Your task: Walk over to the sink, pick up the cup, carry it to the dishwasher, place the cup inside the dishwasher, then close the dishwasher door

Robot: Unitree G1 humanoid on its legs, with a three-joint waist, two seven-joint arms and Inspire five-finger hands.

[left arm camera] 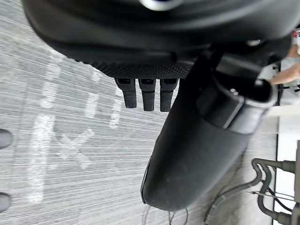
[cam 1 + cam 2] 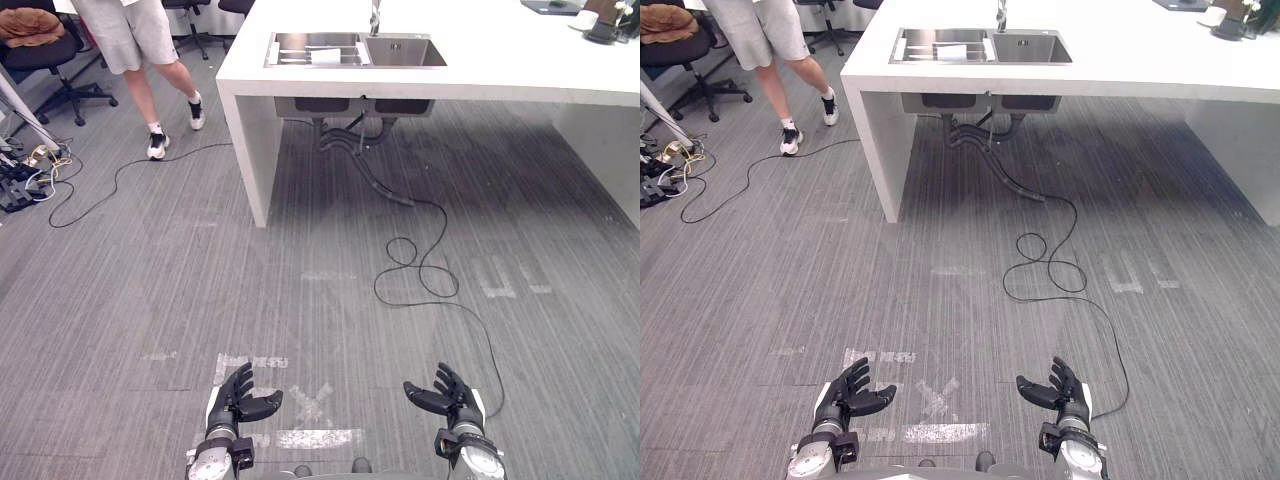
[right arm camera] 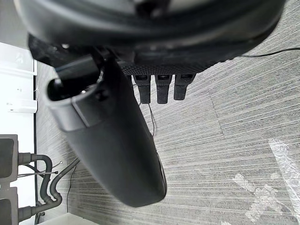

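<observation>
- At the frame's top, the counter [image 2: 500, 72] could be clipped by a skewed walk.
- Upper left, a person [image 2: 130, 35] may cross the route.
- Within the sink [image 2: 400, 52], the cup cannot be made out.
- Low down, left hand [image 2: 238, 398] and right hand [image 2: 447, 393] hang spread and empty.

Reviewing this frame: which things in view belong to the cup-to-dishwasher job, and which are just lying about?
Belongs to the job:
sink, set in the white counter
left hand and right hand, both open and empty

Just lying about:
office chair
person standing beside the counter
power strips and cables at far left
tape marks between the hands
</observation>
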